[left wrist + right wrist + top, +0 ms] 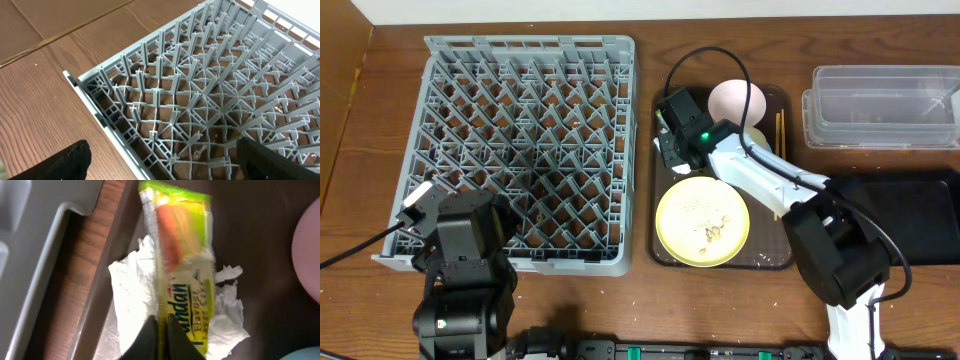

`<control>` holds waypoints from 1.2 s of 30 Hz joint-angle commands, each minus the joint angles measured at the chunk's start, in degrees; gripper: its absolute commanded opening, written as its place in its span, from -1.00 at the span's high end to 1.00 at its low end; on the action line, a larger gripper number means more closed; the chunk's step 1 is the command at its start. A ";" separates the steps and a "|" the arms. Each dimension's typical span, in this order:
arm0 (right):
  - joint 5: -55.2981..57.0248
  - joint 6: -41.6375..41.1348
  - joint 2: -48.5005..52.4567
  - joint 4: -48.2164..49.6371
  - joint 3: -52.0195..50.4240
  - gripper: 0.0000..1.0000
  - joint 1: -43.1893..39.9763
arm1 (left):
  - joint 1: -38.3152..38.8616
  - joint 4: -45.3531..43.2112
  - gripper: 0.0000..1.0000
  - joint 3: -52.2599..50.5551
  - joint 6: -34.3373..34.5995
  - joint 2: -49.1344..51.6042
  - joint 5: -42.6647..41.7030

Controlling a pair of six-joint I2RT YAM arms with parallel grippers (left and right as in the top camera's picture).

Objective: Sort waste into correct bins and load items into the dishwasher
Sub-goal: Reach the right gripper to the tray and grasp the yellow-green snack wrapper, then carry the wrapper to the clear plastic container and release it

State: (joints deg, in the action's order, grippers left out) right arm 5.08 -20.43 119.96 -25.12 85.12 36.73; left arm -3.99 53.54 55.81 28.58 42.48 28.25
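Pinching snack wrapper [182,275] at its near end, right pincer [163,330] clamped, tissue [131,295] beneath

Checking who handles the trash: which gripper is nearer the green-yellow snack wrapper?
Right. The right gripper pinches the snack wrapper; the left gripper hangs open over the dish rack's corner, well away.

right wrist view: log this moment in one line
right gripper: shut on snack wrapper | wrapper over tissue | left gripper: open, above dish rack corner
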 commanded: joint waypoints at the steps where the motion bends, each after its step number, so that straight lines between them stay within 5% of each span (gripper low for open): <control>1: 1.49 -1.27 0.72 0.02 0.44 0.98 0.46 | -0.22 0.00 -0.87 1.05 0.68 -0.13 0.22; 16: 0.48 -6.36 -16.48 -7.41 12.72 0.98 -8.79 | -0.22 0.00 -0.87 1.05 0.68 -0.13 0.22; 23: 4.20 -21.99 -22.69 -15.23 12.74 0.98 -21.75 | -0.22 0.00 -0.88 1.05 0.68 -0.13 0.22; 36: 8.24 -38.27 -18.43 -20.35 12.57 0.97 -42.51 | -0.22 0.00 -0.88 1.05 0.68 -0.13 0.22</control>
State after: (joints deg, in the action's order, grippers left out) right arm 11.22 -52.69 99.18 -45.34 97.93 -3.77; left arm -3.99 53.54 55.81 28.58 42.48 28.25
